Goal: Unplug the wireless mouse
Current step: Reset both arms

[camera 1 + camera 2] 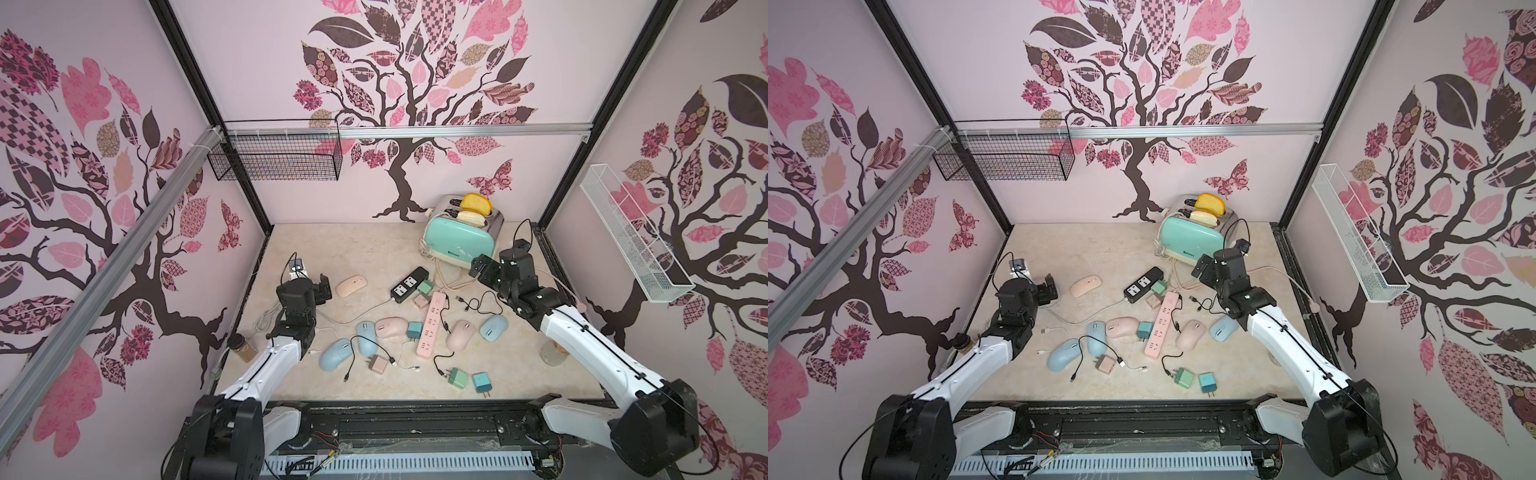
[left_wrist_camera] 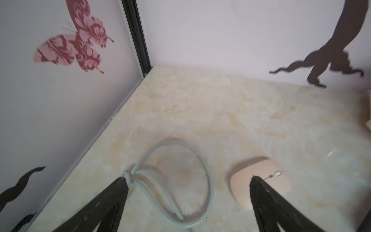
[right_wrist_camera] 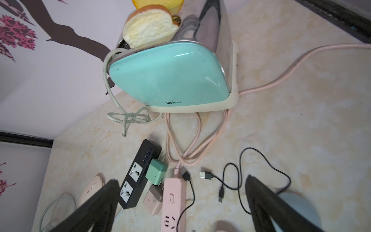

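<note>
The left gripper (image 1: 325, 286) and the right gripper (image 1: 478, 266) both hung spread wide and empty, the right above a loose black cable (image 3: 206, 175) whose two plugs lay free just beside the pale blue wireless mouse (image 1: 493, 326), suggesting the unplugging was done and only a clean withdrawal remained.

The marbled tabletop (image 1: 365, 245) bears a toaster (image 1: 459, 243) just beyond the right gripper (image 1: 478, 269), a flat pink mouse (image 1: 352, 286) beside the left gripper (image 1: 325, 288).
</note>
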`<state>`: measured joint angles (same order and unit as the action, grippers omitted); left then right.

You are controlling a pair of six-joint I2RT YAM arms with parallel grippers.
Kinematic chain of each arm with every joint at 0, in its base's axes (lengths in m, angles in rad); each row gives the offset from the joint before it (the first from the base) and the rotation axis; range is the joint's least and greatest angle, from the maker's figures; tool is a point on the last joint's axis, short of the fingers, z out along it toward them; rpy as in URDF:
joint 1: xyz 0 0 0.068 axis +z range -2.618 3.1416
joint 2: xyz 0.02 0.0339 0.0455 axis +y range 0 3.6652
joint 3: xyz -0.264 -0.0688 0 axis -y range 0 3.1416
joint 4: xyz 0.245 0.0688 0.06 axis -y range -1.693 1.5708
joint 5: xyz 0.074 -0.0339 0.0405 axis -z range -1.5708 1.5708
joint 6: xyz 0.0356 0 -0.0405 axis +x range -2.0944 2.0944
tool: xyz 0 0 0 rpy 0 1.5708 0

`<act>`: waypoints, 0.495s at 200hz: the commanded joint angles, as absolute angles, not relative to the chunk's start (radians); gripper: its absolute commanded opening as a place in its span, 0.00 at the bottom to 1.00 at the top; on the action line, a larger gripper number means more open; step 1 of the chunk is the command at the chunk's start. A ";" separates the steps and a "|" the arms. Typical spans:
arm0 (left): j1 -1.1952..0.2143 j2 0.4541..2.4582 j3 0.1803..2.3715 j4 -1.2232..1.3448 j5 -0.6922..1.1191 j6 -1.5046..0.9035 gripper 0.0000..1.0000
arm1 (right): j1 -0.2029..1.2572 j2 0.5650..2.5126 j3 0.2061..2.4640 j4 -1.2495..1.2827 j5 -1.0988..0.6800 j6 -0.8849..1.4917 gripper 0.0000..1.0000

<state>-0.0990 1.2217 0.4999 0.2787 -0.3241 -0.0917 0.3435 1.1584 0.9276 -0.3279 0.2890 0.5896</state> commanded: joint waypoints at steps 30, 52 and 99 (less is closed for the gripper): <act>-0.018 1.455 0.495 0.561 -0.210 -0.004 0.98 | 0.338 1.076 0.872 -0.161 0.648 0.414 1.00; -0.015 1.477 0.531 0.516 -0.145 0.010 0.98 | 0.283 1.011 0.675 0.177 0.633 0.217 1.00; 0.044 1.457 0.508 0.536 -0.014 -0.061 0.98 | 0.105 1.189 0.604 0.152 0.540 0.095 1.00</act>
